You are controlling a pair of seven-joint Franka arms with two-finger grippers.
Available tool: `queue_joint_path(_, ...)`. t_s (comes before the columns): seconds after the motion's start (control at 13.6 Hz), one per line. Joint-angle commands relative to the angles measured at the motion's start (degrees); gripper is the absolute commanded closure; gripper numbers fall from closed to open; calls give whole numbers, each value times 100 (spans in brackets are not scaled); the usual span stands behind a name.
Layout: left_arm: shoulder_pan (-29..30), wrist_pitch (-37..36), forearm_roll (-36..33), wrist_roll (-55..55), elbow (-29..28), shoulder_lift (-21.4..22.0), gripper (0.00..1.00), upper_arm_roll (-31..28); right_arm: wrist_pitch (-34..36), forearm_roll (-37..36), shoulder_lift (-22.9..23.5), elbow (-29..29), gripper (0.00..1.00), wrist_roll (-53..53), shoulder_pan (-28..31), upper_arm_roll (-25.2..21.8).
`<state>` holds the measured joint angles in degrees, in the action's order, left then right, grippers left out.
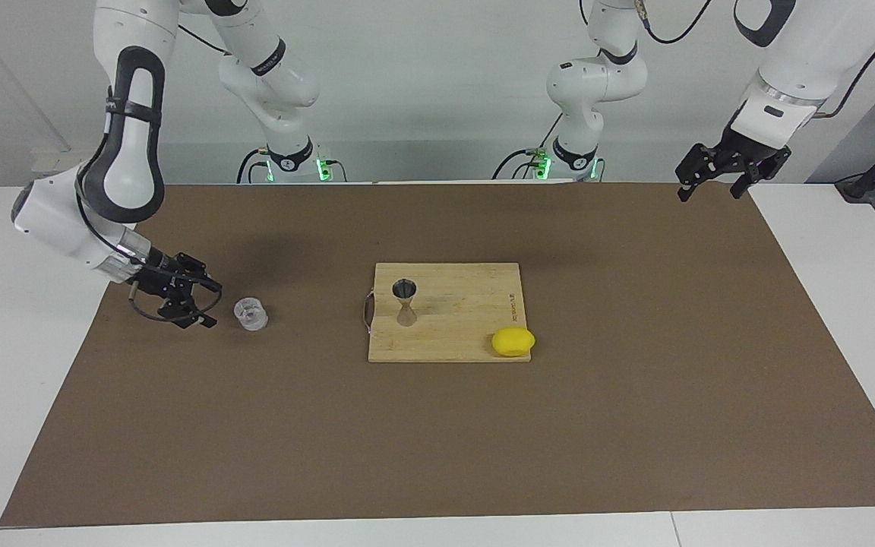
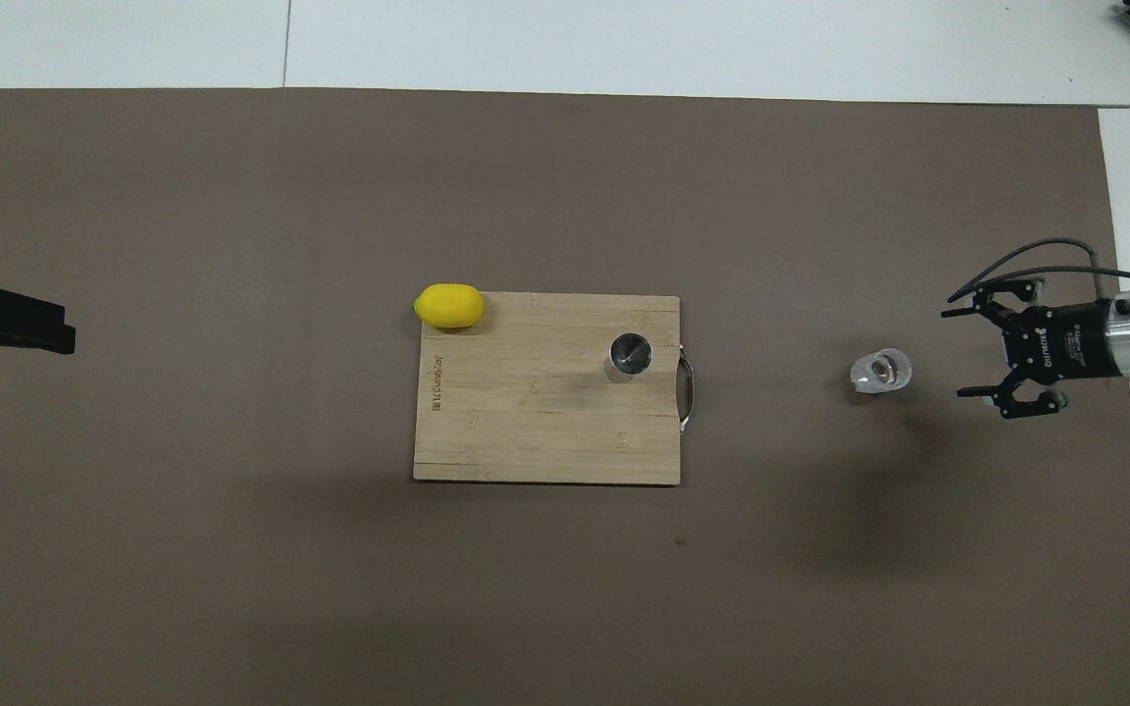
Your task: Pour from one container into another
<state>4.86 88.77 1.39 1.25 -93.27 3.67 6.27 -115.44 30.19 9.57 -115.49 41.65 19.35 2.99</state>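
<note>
A small clear cup of thick glass is shown standing upright on the brown mat, toward the right arm's end of the table and well apart from the pale wooden cutting board. The right gripper is seen just beside the cup, low over the mat, with its fingers spread wide and nothing between them; a clear gap separates the fingertips from the glass. A small grey steel hourglass-shaped jigger is placed upright on the board, close to the edge that carries the thin metal handle. A yellow lemon is seen at the board's corner toward the left arm's end, partly over the edge that lies farther from the robots. The left gripper is held raised over the mat's edge at its own end of the table, where the arm waits; its fingers are parted and empty
</note>
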Motion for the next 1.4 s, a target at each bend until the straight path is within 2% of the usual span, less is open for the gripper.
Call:
queue_joint_path(0.0, -12, -79, -51, -11, -87, 116, 0, -12, -40, -749, -359, -167, 0, -376, -272, 70)
queue_joint_path(0.37, -12, -79, -51, -11, -87, 116, 0, -12, -23, -1830, -571, -158, 0, -1420, -1134, 70)
queue_joint_path(0.59, -12, -79, -43, -11, -87, 116, 0, -12, -49, -3226, -614, -79, 0, -2108, -1591, 88)
queue_joint_path(0.88, -12, -79, -51, -11, -87, 116, 0, -12, 91, -3397, -1010, 87, 0, -2363, -1934, 123)
queue_joint_path(1.32, -12, -79, -43, -11, -87, 116, 0, -12, 1821, -3309, -949, 1799, 0, -3075, -1944, 114)
